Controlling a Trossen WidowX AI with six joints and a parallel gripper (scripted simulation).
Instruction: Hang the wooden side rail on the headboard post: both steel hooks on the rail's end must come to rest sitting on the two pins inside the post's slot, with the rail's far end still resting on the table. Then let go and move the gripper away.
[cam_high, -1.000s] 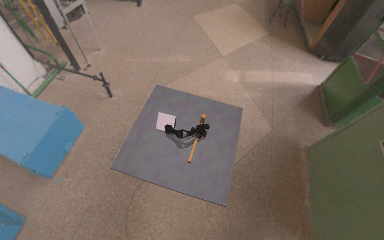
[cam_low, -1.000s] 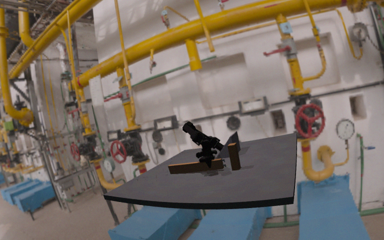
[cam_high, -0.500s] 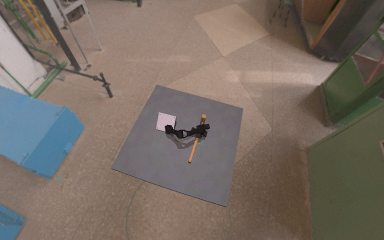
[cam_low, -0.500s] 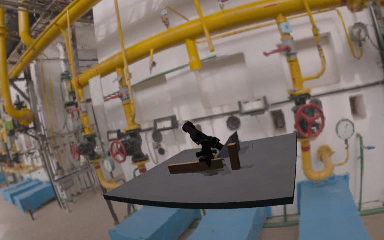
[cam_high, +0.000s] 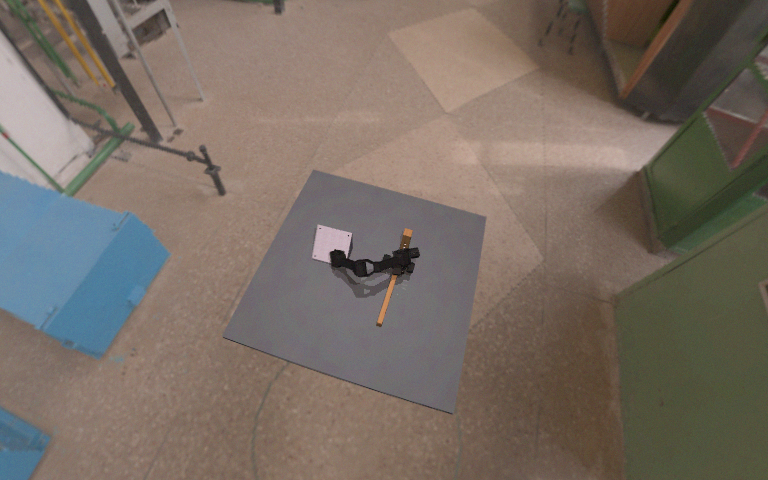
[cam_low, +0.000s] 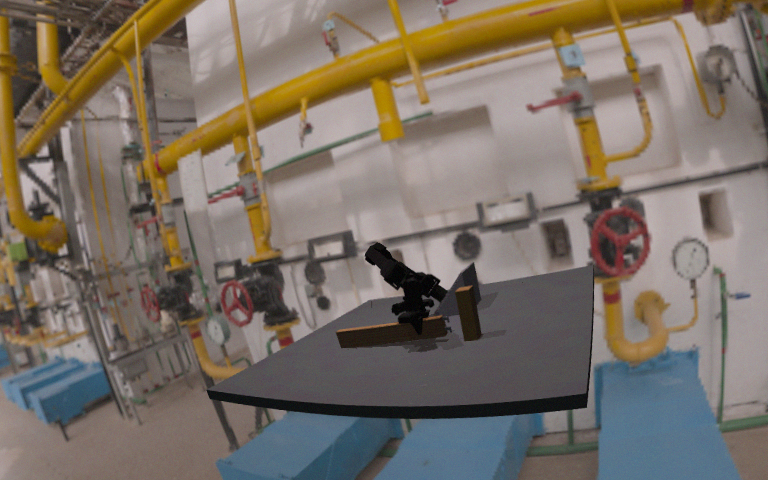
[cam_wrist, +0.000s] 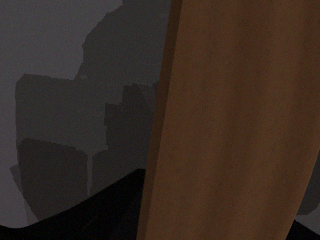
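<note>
The wooden side rail (cam_high: 386, 300) (cam_low: 373, 333) (cam_wrist: 234, 147) lies along the grey table (cam_high: 339, 350) (cam_low: 509, 367). Its far end rests on the table top and its hook end points at the headboard post (cam_high: 407, 233) (cam_low: 468, 313). The post stands upright. My gripper (cam_high: 402, 264) (cam_low: 417, 323) is shut on the rail close to its hook end. In the exterior view the rail's end stands just short of the post, with small steel hooks (cam_low: 447, 328) showing in the narrow gap. The slot and its pins are hidden. The wrist view shows only the rail's wood, my black gripper fingers and the shadowed table.
A white plate (cam_high: 328, 240) stands left of the rail. The table's edges are some way from the rail on all sides. Blue boxes, green cabinets and yellow pipes stand around the table, off its top.
</note>
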